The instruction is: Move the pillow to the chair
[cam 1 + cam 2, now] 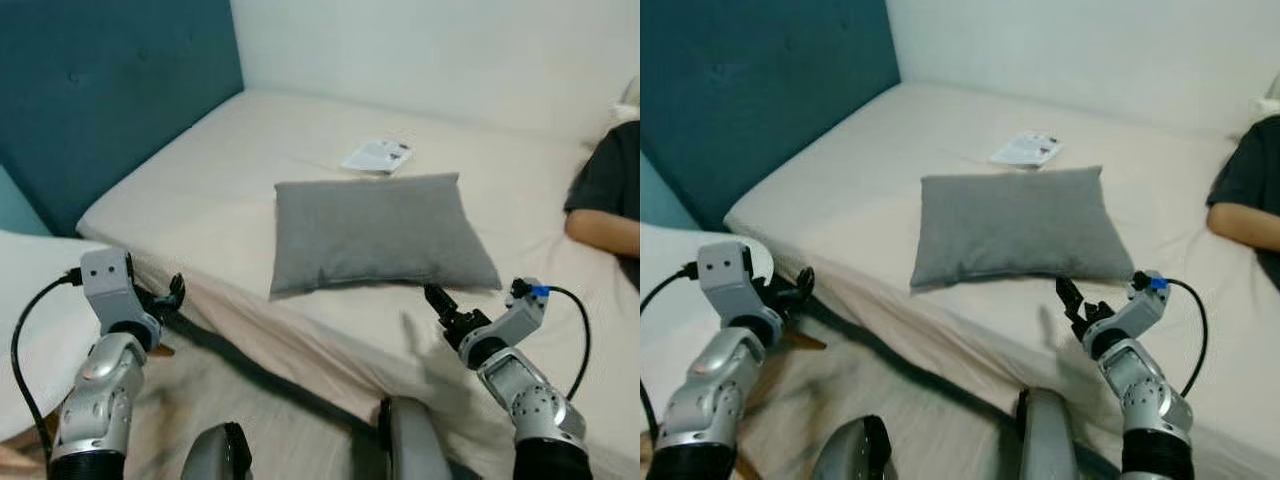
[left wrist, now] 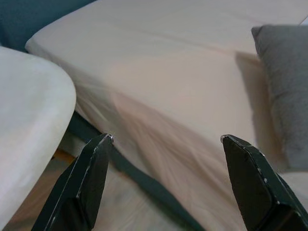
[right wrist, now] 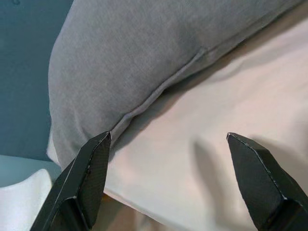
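I find the grey pillow (image 1: 383,232) lying flat on the bed (image 1: 220,190), close to the mattress edge nearest me, with a small leaflet (image 1: 378,156) just beyond its far side. Nothing holds it yet.

My right gripper (image 1: 441,305) hangs just short of the pillow's near right corner. In the right wrist view its two black fingers (image 3: 84,180) stand wide apart with nothing between them, and the pillow's seam lies directly ahead. My left gripper (image 1: 172,296) hovers at the bed's edge, well to the left of the pillow. Its jaws are also spread wide and empty, and the white chair (image 2: 29,139) sits just beside it.

I judge the task to be at the reach stage: approach made, grasp not yet done. The next move calls for advancing the right gripper until the pillow's edge sits between the fingers, then closing on the seam, where the fabric should bunch well.

A person's arm (image 1: 600,232) rests on the bed to the right, near enough that I note it as a clearance hazard during the lift.
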